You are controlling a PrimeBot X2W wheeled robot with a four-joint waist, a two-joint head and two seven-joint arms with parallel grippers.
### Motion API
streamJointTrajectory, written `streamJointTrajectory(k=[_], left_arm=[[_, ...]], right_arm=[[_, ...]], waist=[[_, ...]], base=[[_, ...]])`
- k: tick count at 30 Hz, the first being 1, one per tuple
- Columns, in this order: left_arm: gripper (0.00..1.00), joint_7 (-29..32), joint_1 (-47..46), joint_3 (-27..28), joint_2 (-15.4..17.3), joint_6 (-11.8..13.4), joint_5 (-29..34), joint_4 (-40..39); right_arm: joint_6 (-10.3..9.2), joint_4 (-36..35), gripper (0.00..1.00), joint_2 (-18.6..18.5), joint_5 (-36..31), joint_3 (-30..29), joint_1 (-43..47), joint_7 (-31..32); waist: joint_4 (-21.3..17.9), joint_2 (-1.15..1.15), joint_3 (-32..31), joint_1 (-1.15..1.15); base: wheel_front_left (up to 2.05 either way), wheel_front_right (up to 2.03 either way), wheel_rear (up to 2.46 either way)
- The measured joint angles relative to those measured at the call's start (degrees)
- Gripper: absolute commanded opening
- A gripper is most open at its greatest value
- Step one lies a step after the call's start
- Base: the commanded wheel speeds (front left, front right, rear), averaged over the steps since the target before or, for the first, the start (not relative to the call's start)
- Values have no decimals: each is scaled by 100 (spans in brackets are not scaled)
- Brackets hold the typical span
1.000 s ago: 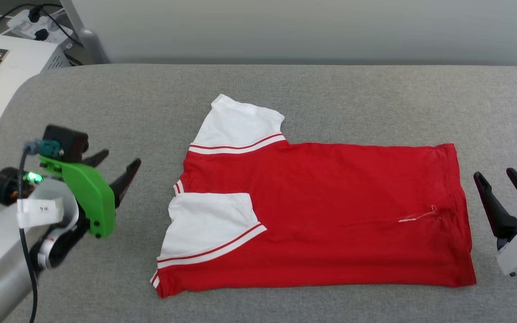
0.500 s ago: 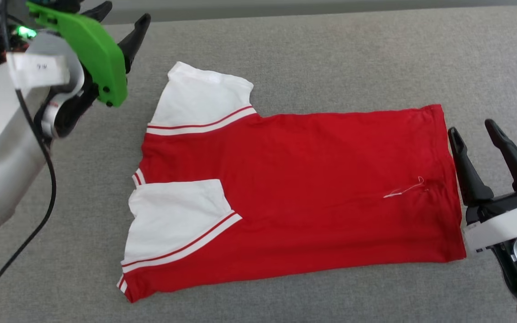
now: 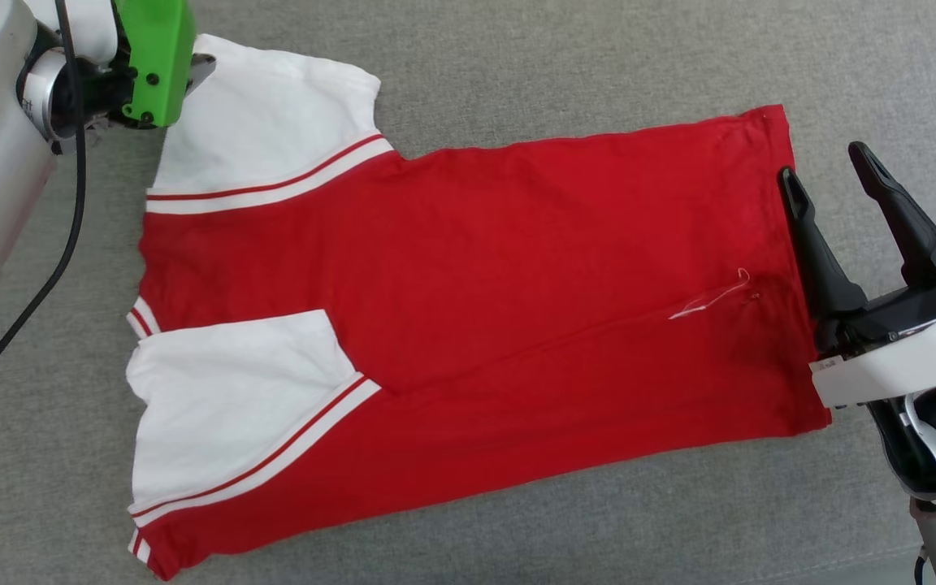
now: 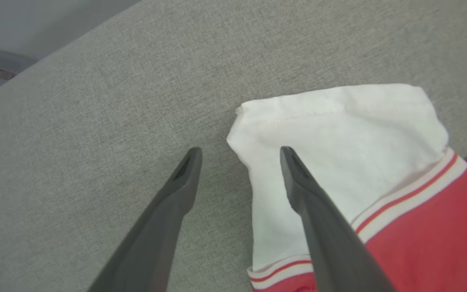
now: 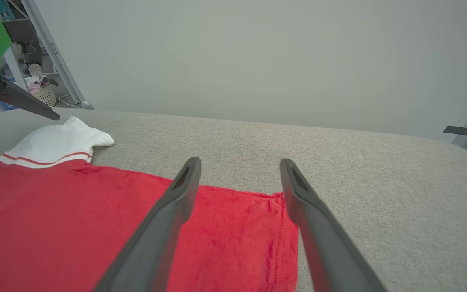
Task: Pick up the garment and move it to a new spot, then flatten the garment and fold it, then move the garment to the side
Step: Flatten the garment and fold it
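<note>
Left end effector (image 4: 240,151) hangs with its fingers spread and nothing between them, right at the outer corner of the garment's upper white sleeve (image 3: 273,122). In the left wrist view, one dark finger lies over the white cloth and the other over bare grey fabric, so the sleeve's edge runs between them. In the head view this arm enters at the upper left, and its green mount (image 3: 155,57) hides the fingers.

The garment (image 3: 476,309) lies flat on the grey fabric-covered tabletop (image 3: 517,57). Its long axis runs across the frame, tilted slightly, with the sleeves at the left and the hem (image 3: 777,244) at the right. The lower white sleeve (image 3: 232,398) is folded in over the red body, while the upper one sticks out toward the top of the frame. A loose white thread (image 3: 708,301) lies on the red cloth near the hem.

The right end effector (image 3: 821,160) is also wide open and empty at the right edge of the frame, its fingers pointing up the picture. One finger overlaps the hem and the other is over bare tabletop, so it straddles that edge near the upper right corner of the shirt.

Each arm is therefore already at its own end of the upper long edge. The next step looks like a pinch on that side, either the sleeve alone or both ends together, carried down the frame over the body. Whether the fingers touch the cloth cannot be told.
</note>
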Motion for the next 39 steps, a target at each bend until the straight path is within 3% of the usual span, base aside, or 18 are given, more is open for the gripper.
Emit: streamJointTrajectory(k=[8, 9, 10, 16, 21, 27, 31, 35, 39], left_arm=[[100, 257, -96, -82, -44, -92, -136, 360], [40, 342, -139, -100, -38, -93, -137, 356], [0, 374, -183, -101, -33, -100, -140, 349], [0, 80, -198, -218, -83, -142, -151, 199], [0, -466, -85, -343, -99, -142, -116, -71], [0, -1076, 123, -547, -98, -142, -77, -628], [0, -1361, 225, -665, -93, -142, -35, -966], [0, -1523, 269, -754, -94, -142, 26, -1229], [0, -1634, 268, -805, -92, -143, 98, -1436]], right_arm=[[0, 242, 100, 31, 8, 57, -164, -186], [0, 268, 100, 26, 9, 56, -175, -188], [1, 291, 100, 23, 10, 51, -191, -192], [0, 327, 100, -44, 20, -78, -304, -233], [0, 231, 100, -421, 65, -261, -472, 129], [1, 226, 100, -1157, 801, -302, -946, 1430], [0, 445, 100, -1839, 1423, 10, -1405, 2772], [0, 895, 100, -2202, 2082, 414, -1830, 4245], [0, 1411, 100, -2346, 2165, 789, -2310, 5321]], waist=[[-261, 0, 492, -1], [-278, 0, 533, -1], [-289, 0, 565, -1], [-192, 0, 554, -1], [-23, 0, 416, -1], [212, 0, 150, -1], [437, 0, -21, -1], [643, 0, -141, -1], [849, 0, -207, -1]], base=[[0, 0, 0], [0, 0, 0], [0, 0, 0], [0, 0, 0], [0, 0, 0], [0, 0, 0], [0, 0, 0], [0, 0, 0], [0, 0, 0]])
